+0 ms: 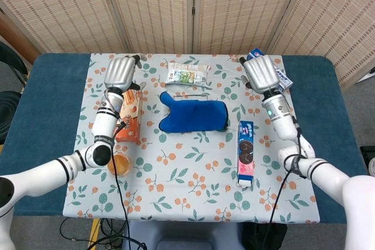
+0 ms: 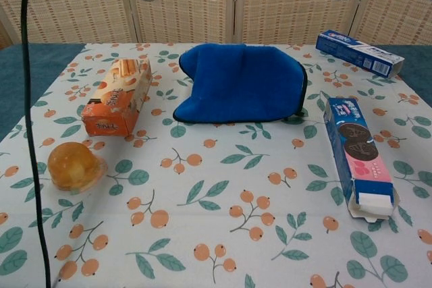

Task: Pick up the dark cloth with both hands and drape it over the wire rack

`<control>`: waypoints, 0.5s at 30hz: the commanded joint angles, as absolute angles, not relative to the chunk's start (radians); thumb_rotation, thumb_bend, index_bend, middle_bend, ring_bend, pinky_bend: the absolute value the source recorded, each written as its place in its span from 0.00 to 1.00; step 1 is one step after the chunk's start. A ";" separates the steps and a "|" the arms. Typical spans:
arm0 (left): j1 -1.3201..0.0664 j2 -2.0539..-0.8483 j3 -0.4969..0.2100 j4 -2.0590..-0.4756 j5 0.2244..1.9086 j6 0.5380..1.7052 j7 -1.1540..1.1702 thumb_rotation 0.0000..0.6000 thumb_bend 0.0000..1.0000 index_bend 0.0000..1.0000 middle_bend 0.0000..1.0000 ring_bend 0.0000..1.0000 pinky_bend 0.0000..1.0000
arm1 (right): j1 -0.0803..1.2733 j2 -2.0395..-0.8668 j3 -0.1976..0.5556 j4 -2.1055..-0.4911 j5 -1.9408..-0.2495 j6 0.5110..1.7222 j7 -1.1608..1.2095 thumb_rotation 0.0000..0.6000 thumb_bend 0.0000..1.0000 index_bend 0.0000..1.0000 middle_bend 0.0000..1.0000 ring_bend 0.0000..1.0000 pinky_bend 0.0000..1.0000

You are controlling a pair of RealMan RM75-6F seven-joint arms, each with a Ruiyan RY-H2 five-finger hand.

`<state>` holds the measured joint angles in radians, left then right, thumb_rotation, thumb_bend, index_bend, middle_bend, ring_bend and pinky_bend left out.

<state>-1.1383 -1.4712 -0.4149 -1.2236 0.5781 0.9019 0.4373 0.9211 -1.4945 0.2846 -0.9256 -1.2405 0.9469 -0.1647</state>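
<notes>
Head view shows dark cloth (image 1: pixel 193 116) slumped mid-bench over what looks like the wire rack (image 1: pixel 188 93), left hand (image 1: pixel 120 72) and right hand (image 1: pixel 260 73) raised well apart with fingers spread, holding nothing; risk: uneven drape slipping off toward cookie box (image 1: pixel 245 153).

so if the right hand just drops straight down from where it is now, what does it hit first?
Probably the toothpaste box. In the head view the right hand sits over the box's middle, empty, fingers apart. The blue cloth lies well off to its left. Its height above the table is unclear, so treat this as a likely contact only.
</notes>
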 commanded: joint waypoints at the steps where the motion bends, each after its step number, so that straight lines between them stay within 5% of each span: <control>1: -1.056 -1.386 -0.382 -1.344 0.594 0.959 0.429 1.00 0.22 0.28 0.40 0.36 0.54 | 0.826 -1.365 0.243 -1.095 -1.250 0.986 -0.172 1.00 0.33 0.35 0.64 0.68 0.95; 5: -0.974 -1.301 -0.339 -1.466 0.634 0.998 0.412 1.00 0.22 0.27 0.38 0.31 0.48 | 0.748 -1.264 0.209 -1.238 -1.260 1.024 -0.164 1.00 0.33 0.35 0.61 0.62 0.85; 15: -0.756 -1.167 -0.196 -1.671 0.853 1.182 0.358 1.00 0.22 0.22 0.29 0.22 0.34 | 0.566 -1.144 0.114 -1.383 -1.359 1.188 -0.081 1.00 0.33 0.35 0.53 0.55 0.78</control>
<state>-0.7999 -1.1986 -0.2343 -1.6296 0.8030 1.1401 0.3780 0.5963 -1.1636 0.1371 -1.3608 -1.3323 1.1566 -0.1061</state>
